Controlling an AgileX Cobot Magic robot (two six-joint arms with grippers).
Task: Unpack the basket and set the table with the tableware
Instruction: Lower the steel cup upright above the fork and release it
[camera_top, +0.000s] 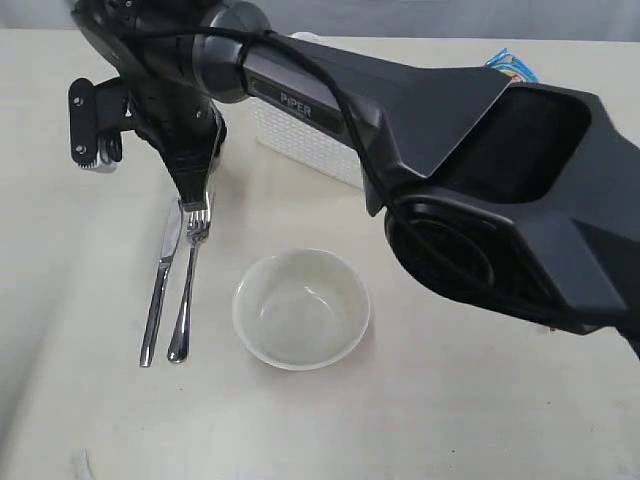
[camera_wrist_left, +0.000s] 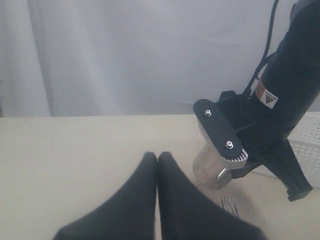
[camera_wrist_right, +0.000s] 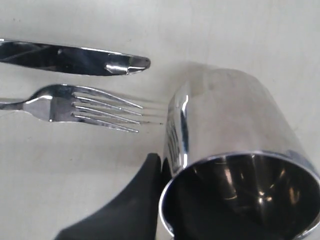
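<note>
My right gripper (camera_top: 192, 190) reaches across to the left of the table (camera_top: 450, 410) and is shut on the rim of the shiny steel cup (camera_wrist_right: 235, 150). One finger (camera_wrist_right: 150, 172) is outside the wall; the other is hidden inside. The cup (camera_wrist_left: 212, 170) hangs just past the tines of the fork (camera_wrist_right: 75, 107), which lies beside the knife (camera_wrist_right: 70, 57). Fork (camera_top: 188, 290) and knife (camera_top: 160, 290) lie parallel, left of the pale bowl (camera_top: 301, 308). The white basket (camera_top: 305, 140) sits behind, mostly hidden by the arm. My left gripper (camera_wrist_left: 157, 159) is shut and empty above bare table.
A blue packet (camera_top: 510, 68) peeks out at the back right, behind the right arm's black body (camera_top: 480, 170), which spans most of the exterior view. The basket's lattice wall (camera_wrist_left: 310, 135) stands close behind the right gripper.
</note>
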